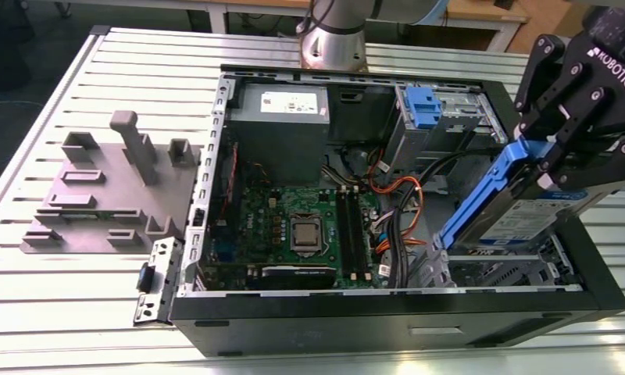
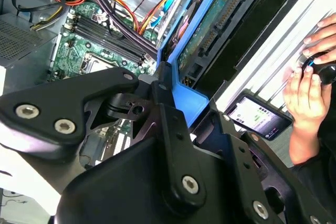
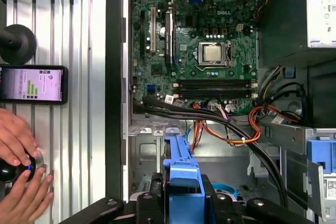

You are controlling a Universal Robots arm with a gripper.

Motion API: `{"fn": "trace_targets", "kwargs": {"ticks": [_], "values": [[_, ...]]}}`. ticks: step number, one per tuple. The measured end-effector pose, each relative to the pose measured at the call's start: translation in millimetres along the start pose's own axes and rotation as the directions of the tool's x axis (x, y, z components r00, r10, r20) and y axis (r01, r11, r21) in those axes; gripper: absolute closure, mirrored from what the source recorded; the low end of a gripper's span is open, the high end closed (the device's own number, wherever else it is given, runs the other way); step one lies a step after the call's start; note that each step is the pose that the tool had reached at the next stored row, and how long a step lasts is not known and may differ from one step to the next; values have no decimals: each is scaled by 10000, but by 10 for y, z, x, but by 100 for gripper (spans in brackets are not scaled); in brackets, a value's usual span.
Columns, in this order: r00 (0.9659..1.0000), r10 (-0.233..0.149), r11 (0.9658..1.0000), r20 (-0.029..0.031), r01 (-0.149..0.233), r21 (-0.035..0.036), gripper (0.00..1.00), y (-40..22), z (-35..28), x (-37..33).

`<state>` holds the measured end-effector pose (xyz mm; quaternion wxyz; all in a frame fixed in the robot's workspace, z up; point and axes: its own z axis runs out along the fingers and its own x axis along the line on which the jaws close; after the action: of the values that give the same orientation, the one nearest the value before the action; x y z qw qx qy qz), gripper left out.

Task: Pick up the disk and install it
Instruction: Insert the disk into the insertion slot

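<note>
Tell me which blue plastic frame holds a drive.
The one around the silver metal hard drive in the gripper; the other blue plastic bracket carries none.

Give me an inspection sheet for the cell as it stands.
Surface: ribbed metal table, open computer case on it.
Job's things: disk, blue-framed, tilted over the case's drive bay, not seated.
Clutter: grey fixture block beside the case; phone on the table.
Grippers: gripper shut on the disk's upper end.
Cables: orange and black cables loose inside the case, beside the bay.
Surroundings: a person's hands on a knob by the phone.
</note>
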<state>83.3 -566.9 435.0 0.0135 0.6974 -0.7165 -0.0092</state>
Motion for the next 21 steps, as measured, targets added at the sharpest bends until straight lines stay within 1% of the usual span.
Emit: {"fn": "trace_targets", "kwargs": {"ticks": [9,21], "values": [[10000,-6,10000,1,6,0,63,-3,79,18],[10000,-8,10000,2,8,0,63,-10,289,24]]}}
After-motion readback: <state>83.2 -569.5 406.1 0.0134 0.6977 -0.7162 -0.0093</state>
